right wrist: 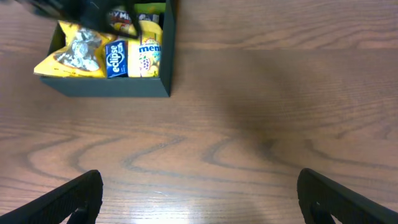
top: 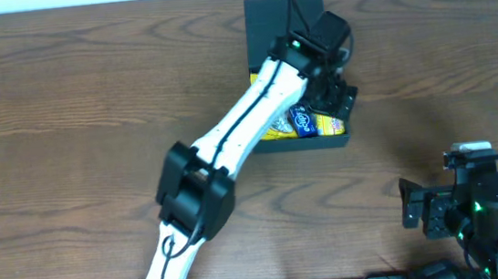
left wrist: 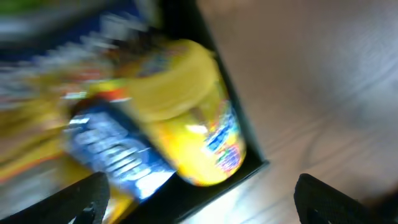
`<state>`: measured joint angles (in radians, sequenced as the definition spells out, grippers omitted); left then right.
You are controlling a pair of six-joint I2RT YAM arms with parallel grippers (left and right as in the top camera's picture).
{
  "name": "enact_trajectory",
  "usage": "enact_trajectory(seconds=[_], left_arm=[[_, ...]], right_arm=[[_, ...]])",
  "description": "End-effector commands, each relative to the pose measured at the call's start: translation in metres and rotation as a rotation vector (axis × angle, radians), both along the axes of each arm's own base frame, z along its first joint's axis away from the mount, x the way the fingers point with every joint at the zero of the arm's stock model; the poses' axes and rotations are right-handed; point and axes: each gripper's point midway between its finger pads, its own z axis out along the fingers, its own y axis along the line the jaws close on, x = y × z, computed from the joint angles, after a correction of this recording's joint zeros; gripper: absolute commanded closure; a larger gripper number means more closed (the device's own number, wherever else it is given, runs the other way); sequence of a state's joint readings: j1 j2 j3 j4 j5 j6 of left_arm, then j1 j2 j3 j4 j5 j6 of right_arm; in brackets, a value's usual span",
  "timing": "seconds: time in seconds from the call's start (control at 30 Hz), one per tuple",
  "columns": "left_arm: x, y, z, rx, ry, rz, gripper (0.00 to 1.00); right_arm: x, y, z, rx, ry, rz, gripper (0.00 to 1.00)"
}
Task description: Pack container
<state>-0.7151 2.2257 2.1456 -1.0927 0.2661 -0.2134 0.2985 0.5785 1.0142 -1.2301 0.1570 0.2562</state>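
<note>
The container [top: 309, 143] is a dark box at the back middle of the table, its lid [top: 267, 23] flapped open behind it. Inside lie yellow snack packets [right wrist: 148, 56] and a blue packet [right wrist: 116, 58]. My left gripper [top: 342, 101] hovers over the box's right end, open with nothing between its fingers. The left wrist view is blurred, showing a yellow packet [left wrist: 199, 118], the blue packet [left wrist: 118, 155] and the box's black wall [left wrist: 239, 130] below my left gripper [left wrist: 202, 205]. My right gripper [right wrist: 199, 199] stands open above bare wood at the front right [top: 416, 208].
A crinkled yellow and silver bag [right wrist: 78, 53] fills the box's left part. The left arm [top: 230, 137] stretches diagonally from the front edge across the table to the box. Wooden tabletop [top: 63, 112] surrounds the box on all sides.
</note>
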Motion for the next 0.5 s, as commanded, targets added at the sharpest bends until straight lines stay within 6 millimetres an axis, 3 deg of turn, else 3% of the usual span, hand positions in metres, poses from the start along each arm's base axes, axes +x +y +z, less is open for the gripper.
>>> enact_trajectory(seconds=[0.0, 0.07, 0.17, 0.3, 0.47], left_arm=[[0.018, 0.036, 0.082, 0.008, -0.220, 0.095, 0.05], [0.014, 0.048, 0.097, 0.010, -0.235, 0.100, 0.05], [0.007, 0.065, 0.098, 0.043, -0.196, 0.114, 0.05], [0.001, 0.080, 0.075, 0.107, -0.124, 0.117, 0.05], [0.000, 0.071, 0.038, 0.093, -0.087, 0.060, 0.05]], right_arm=[[0.000, -0.001, 0.000, 0.010, 0.001, -0.014, 0.01], [0.000, -0.001, 0.000, 0.010, 0.000, -0.014, 0.01], [0.000, -0.001, 0.000, 0.010, 0.000, -0.014, 0.01], [0.000, 0.000, -0.001, 0.012, 0.001, -0.012, 0.01], [0.000, 0.000, 0.000, 0.012, 0.001, -0.012, 0.01]])
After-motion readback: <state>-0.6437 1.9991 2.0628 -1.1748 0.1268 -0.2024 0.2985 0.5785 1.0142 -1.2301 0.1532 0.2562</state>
